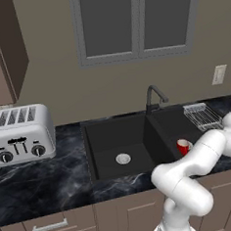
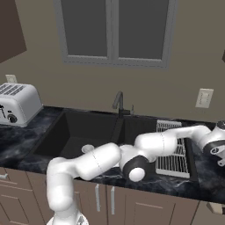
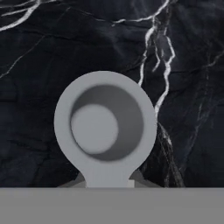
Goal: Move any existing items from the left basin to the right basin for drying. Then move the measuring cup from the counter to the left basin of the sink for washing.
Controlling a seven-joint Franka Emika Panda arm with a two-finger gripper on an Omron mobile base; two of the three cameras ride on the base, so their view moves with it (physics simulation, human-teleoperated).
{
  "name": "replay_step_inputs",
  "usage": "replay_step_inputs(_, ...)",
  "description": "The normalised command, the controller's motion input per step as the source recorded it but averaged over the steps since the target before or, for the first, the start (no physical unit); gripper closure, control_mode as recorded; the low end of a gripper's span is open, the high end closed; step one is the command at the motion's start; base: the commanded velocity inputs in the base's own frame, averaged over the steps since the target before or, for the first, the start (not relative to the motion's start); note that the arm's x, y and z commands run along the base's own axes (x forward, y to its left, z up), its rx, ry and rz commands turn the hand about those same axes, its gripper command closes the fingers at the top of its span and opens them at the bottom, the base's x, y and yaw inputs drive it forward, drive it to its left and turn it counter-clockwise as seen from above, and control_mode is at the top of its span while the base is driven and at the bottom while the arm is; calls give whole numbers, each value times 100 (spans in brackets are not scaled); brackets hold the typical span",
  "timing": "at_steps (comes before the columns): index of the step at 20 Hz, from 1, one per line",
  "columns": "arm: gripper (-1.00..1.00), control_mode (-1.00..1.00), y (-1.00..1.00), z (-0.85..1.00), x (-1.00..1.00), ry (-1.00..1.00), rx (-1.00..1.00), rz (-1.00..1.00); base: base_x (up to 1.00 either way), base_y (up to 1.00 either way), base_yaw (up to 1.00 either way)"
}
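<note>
Tool clamped on the grey measuring cup's [image 3: 105, 127] handle — cup upright on the marble tabletop [image 3: 39, 65]; red mug [image 1: 183, 146] in the right basin [image 1: 173, 127].

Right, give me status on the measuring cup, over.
End effector shut on measuring cup handle, cup sitting on counter. Red mug already in right basin. Nothing blocking.

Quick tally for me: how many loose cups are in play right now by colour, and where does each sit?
Red: 1, the red mug, standing in the right basin.
Grey: 1, the measuring cup, on the counter, seen from above with its handle toward the fingers.
Total: 2 cups.
</note>
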Motion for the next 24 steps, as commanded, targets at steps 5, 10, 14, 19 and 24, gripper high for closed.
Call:
replay_step_inputs(5, 100, -100, 17, 41, -11, 4, 7, 5, 0, 0, 0)
replay_step_inputs(10, 100, -100, 37, 38, -9, 7, 3, 2, 0, 0, 0)
replay_step_inputs(14, 100, -100, 56, 16, -16, 8, 0, 0, 0, 0, 0)
replay_step_inputs(19, 100, -100, 68, 0, -26, 1, 0, 0, 0, 0, 0)
replay_step_inputs(24, 100, -100, 69, -8, -45, -3, 0, 0, 0, 0, 0)
